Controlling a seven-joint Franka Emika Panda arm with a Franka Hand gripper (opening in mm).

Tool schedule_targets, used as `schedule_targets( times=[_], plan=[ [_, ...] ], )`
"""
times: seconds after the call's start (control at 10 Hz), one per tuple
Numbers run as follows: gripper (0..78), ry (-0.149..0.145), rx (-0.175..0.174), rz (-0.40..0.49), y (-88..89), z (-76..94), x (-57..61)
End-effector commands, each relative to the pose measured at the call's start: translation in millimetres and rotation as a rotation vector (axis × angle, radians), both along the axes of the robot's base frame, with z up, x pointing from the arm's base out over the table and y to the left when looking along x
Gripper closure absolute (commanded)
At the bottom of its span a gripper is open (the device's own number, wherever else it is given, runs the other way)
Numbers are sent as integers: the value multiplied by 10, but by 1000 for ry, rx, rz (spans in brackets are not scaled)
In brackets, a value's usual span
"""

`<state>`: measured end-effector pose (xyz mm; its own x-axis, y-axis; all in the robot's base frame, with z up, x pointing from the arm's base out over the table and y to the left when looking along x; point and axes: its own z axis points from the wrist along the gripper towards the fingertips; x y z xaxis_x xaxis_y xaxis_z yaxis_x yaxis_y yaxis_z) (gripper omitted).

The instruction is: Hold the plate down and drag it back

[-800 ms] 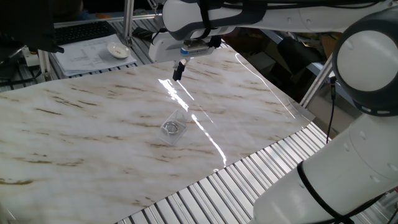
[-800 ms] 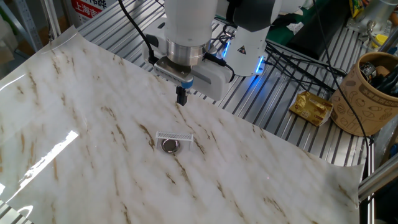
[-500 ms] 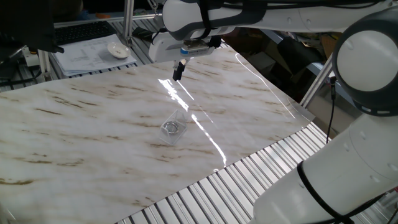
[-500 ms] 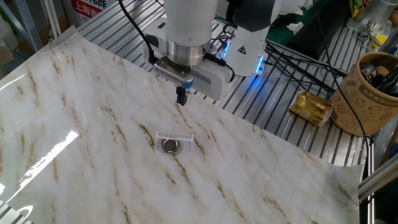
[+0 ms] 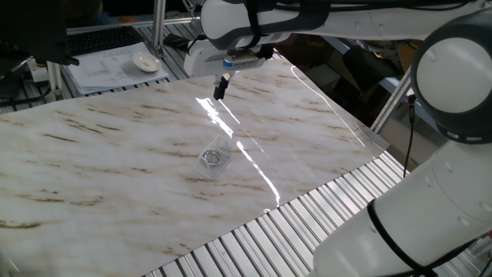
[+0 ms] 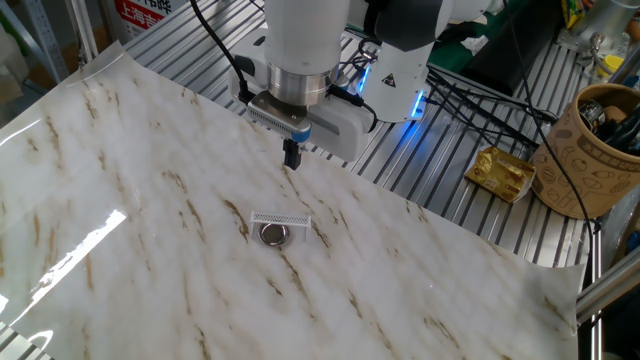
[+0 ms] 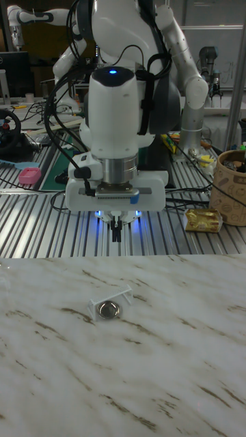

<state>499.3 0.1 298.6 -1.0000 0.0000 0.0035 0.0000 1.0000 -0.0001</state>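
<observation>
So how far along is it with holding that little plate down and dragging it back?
Nothing looks done yet. The gripper, fingers together and empty, hangs above the marble sheet, apart from the plate, which lies within the clear plastic piece. Left: descend, press on the plate, drag it back.

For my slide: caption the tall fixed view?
Claw hangs shut above the marble table, behind the plate.

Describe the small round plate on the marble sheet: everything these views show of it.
The plate is a tiny round disc, silvery-grey with a raised ring-like rim and a shiny middle. It lies flat on the marble-patterned sheet, inside the outline of a clear rectangular plastic piece; whether the two touch cannot be told. In the tall fixed view it sits between that piece's sides. The gripper hangs above the sheet, apart from the plate, fingers together, holding nothing. Nothing presses on the plate.
</observation>
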Motion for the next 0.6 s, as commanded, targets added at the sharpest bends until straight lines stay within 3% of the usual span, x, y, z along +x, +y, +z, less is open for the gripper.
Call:
schedule_targets(
  times=[0.1,0.3,0.6],
  plan=[
    [776,33,15,-214,0,0,0],
    [776,30,-15,-207,0,0,0],
    [776,31,-15,-205,0,0,0]
  ],
)
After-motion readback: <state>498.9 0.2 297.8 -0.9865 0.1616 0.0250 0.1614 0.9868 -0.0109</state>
